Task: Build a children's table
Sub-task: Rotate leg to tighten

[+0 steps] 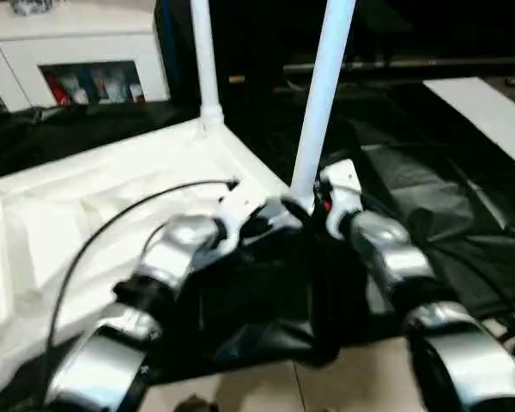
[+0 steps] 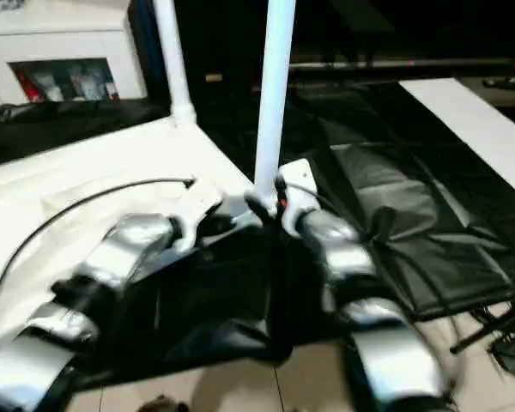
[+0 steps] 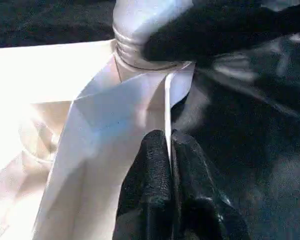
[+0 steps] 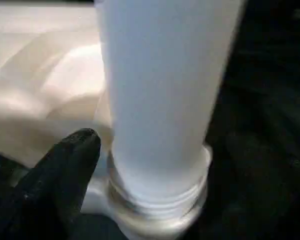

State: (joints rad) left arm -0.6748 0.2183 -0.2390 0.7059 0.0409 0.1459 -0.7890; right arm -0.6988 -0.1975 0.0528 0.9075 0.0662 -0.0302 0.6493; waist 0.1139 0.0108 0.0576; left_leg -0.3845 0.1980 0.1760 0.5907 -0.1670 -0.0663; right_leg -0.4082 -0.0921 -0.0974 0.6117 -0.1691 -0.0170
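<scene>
The white tabletop (image 1: 86, 197) is lying upside down on the black-draped bench (image 1: 429, 197), ribbed underside facing up. Two white tube legs are standing upright in its corner sockets. The far leg (image 1: 203, 51) is sitting in the back corner, running up out of frame. The near leg (image 1: 322, 94) is standing in the closer corner, its threaded-looking base (image 4: 157, 200) sitting down in the round socket (image 3: 140, 60). The tabletop's thin side wall (image 3: 167, 115) is running right up to that socket.

Both upright legs (image 1: 324, 94) (image 1: 202, 56) run off the top edge, tips unseen. The right gripper (image 1: 313, 204) hides the near leg's foot; its grip is unclear.
</scene>
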